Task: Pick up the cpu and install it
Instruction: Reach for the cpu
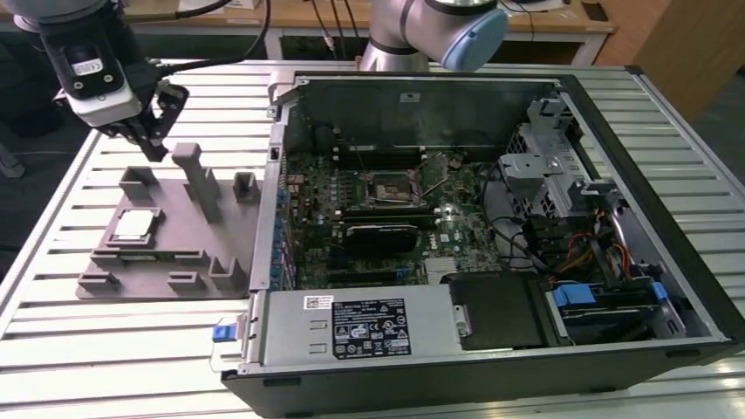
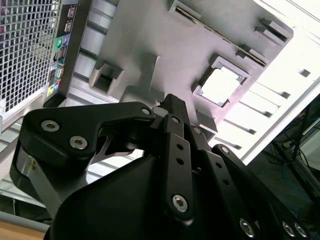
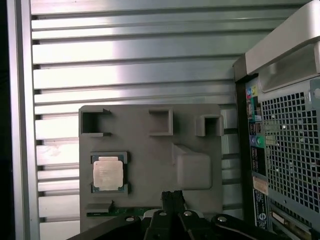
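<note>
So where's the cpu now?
The square silver-grey cpu sits in a recess of the grey tray, at the exterior view's left, beside the open computer case.

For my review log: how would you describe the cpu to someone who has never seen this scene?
To the exterior view's left of the open computer case, a grey tray lies on the slatted table. The cpu sits flat in a square recess of that tray. It is the only silver square there, set among the tray's dull grey blocks and pockets.
</note>
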Robot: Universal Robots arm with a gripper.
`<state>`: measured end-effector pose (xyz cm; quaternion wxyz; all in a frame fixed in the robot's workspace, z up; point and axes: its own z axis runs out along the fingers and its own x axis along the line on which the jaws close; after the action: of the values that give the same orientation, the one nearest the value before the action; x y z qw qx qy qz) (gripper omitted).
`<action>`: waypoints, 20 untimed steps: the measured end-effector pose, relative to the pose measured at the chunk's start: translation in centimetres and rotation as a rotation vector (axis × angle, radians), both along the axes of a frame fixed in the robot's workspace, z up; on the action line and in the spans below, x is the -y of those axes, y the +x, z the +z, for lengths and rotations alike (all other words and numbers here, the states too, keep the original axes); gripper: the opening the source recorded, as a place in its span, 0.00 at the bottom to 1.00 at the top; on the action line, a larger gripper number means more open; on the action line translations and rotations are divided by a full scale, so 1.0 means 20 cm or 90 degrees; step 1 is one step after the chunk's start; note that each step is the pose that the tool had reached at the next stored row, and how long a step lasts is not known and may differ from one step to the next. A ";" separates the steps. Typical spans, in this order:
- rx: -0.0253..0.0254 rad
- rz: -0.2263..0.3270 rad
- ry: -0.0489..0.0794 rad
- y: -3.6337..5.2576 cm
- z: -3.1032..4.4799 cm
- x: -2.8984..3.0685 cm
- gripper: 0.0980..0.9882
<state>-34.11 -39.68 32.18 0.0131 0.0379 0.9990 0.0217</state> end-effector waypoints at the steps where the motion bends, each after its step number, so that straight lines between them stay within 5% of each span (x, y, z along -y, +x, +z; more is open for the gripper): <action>1: 0.0000 0.000 0.000 -0.005 -0.005 0.000 0.01; 20: 0.0000 0.000 0.000 -0.115 -0.101 -0.022 0.01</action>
<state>-36.41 -39.24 30.17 0.0132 0.0379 0.9990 0.0217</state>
